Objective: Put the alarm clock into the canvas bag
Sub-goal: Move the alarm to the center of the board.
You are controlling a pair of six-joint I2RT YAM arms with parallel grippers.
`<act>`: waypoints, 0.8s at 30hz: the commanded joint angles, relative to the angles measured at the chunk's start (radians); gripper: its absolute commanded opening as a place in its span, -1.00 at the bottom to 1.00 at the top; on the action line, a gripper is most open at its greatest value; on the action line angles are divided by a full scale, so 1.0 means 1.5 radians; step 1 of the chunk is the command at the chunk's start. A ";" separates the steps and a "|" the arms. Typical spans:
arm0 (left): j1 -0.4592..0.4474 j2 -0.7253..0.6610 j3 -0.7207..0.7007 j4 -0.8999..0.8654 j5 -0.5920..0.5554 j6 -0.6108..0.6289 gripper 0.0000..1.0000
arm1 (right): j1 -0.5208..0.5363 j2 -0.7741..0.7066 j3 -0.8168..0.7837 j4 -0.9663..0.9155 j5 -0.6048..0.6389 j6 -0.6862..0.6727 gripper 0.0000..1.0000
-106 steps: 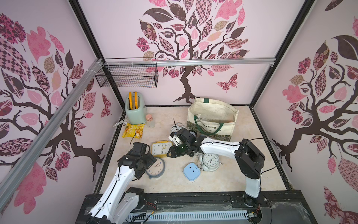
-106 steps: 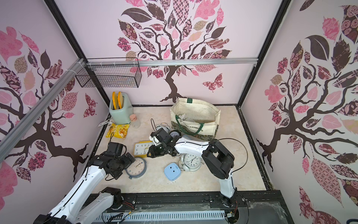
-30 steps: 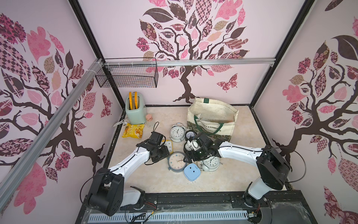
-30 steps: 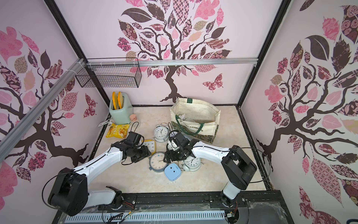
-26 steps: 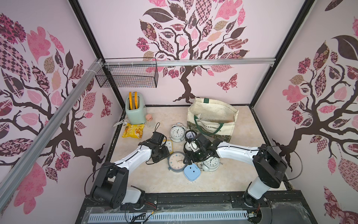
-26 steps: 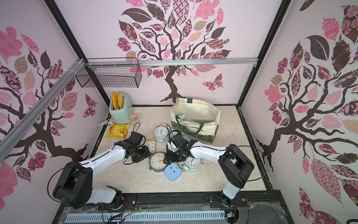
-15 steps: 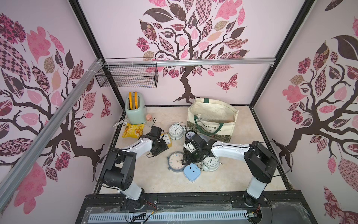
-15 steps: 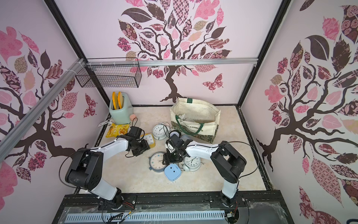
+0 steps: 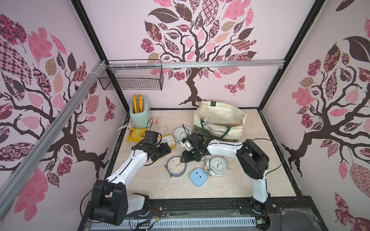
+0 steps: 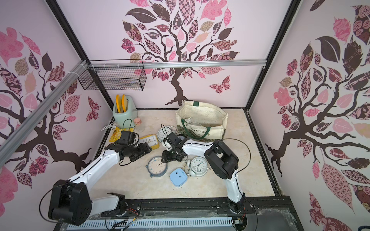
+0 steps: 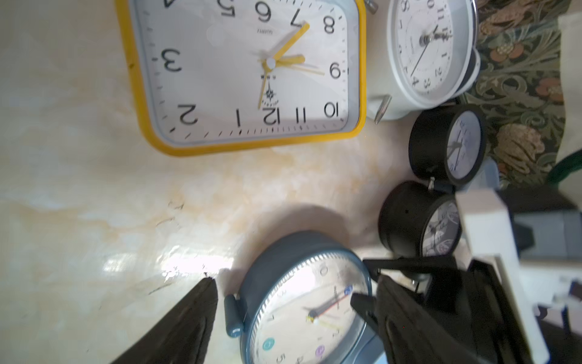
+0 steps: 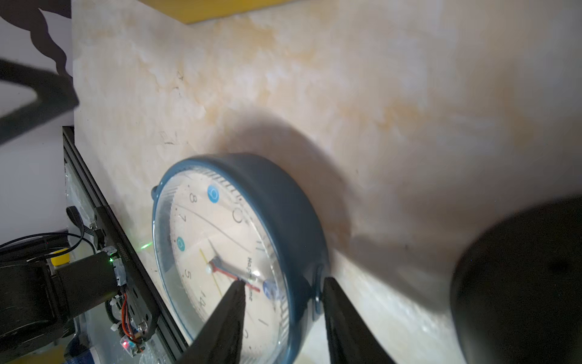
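Observation:
A dark blue round alarm clock (image 9: 176,165) (image 10: 157,166) rests mid-table with its face tilted up. My right gripper (image 9: 185,158) (image 10: 166,159) (image 12: 283,282) is part open over its upper rim, with one finger on the glass and the other behind the case. My left gripper (image 9: 168,150) (image 10: 147,150) (image 11: 296,280) is open just left of the clock (image 11: 302,302), not touching it. The cream canvas bag (image 9: 220,128) (image 10: 202,128) stands open at the back right, its green handle hanging down the front.
Around the blue clock lie a yellow square clock (image 9: 169,140), a white bell clock (image 9: 180,132), another white clock (image 9: 217,166), a light blue square clock (image 9: 198,177) and two small black clocks (image 11: 447,145). A green toaster (image 9: 140,115) and a snack packet (image 9: 136,134) are at the back left.
My right gripper has moved left onto the blue clock's rim and its jaws have stayed part open. My left gripper's jaws have closed a little, and that arm has moved across the table.

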 commanded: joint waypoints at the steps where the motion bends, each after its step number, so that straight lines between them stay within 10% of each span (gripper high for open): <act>1: 0.000 -0.057 -0.053 -0.039 -0.025 -0.021 0.77 | 0.002 0.078 0.078 -0.004 -0.023 -0.034 -0.18; 8: -0.001 -0.105 -0.120 -0.035 -0.027 -0.063 0.96 | 0.001 0.120 0.161 0.019 -0.055 -0.018 -0.15; 24: -0.150 -0.156 -0.225 0.103 0.007 -0.251 0.96 | -0.069 -0.109 0.063 -0.062 0.022 0.010 0.73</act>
